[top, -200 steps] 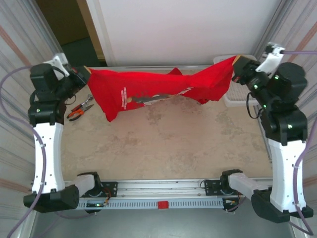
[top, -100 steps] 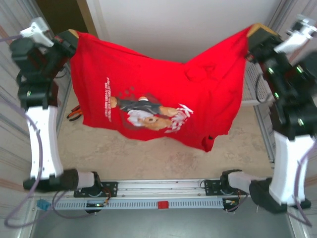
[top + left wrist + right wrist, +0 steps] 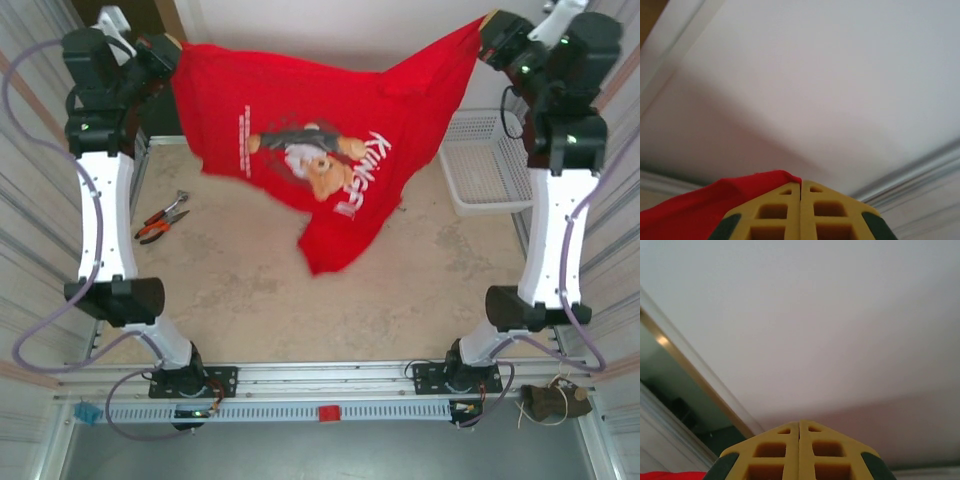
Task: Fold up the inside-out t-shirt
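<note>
inside-out t-shirt (image 3: 400, 120) hangs spread in top view; left gripper (image 3: 800, 186) pinches its edge.

The red t-shirt (image 3: 300, 110) is soft, matt cloth. The surface (image 3: 400, 300) beneath looks like mottled, matt stone; the basket (image 3: 490, 165), white plastic lattice.

The t-shirt (image 3: 400, 100) is bright red. On it is a picture (image 3: 312, 165) of a brown bear with black and white bits, and pale white letters beside it. The table (image 3: 250, 290) is sandy beige with faint blotches. The pliers (image 3: 160, 218) have orange handles. The basket (image 3: 487, 207) is white. The left gripper (image 3: 800, 182) and the right gripper (image 3: 799, 422) are yellow with dark green corners. The wall (image 3: 350, 30) is white.
</note>
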`<action>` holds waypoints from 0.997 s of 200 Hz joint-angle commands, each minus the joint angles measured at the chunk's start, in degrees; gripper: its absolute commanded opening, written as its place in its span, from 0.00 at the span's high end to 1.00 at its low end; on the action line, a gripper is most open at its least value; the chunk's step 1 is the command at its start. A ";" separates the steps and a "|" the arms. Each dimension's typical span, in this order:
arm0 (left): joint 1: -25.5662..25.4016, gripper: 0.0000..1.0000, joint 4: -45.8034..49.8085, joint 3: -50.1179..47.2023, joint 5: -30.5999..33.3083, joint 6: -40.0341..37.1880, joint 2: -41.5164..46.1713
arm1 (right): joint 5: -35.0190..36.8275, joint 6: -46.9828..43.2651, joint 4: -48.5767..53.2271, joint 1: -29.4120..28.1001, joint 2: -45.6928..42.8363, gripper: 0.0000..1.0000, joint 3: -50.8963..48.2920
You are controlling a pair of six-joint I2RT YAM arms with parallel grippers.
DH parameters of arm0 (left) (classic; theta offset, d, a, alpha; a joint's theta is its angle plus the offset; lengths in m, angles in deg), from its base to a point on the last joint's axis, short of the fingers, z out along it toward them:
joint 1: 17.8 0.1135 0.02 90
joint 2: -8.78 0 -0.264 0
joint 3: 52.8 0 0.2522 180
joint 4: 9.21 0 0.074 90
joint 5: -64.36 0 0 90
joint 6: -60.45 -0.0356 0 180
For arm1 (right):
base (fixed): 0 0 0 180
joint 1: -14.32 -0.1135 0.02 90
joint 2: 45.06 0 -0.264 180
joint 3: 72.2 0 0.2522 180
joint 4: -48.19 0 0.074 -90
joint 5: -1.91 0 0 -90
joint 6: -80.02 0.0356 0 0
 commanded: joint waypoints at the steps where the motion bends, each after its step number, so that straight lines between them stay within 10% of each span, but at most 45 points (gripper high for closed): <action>1: -0.39 1.00 -2.83 -0.59 -0.34 0.37 5.40 | -1.63 0.92 -3.18 0.51 -6.79 1.00 -0.94; 91: -1.12 1.00 -8.94 -25.85 -1.08 0.31 23.05 | -0.11 -1.33 -7.58 0.67 -27.05 1.00 -24.67; 199: -2.08 1.00 -7.93 -19.88 -0.14 -5.87 4.30 | 2.41 -4.47 -11.65 0.69 -8.23 1.00 -24.77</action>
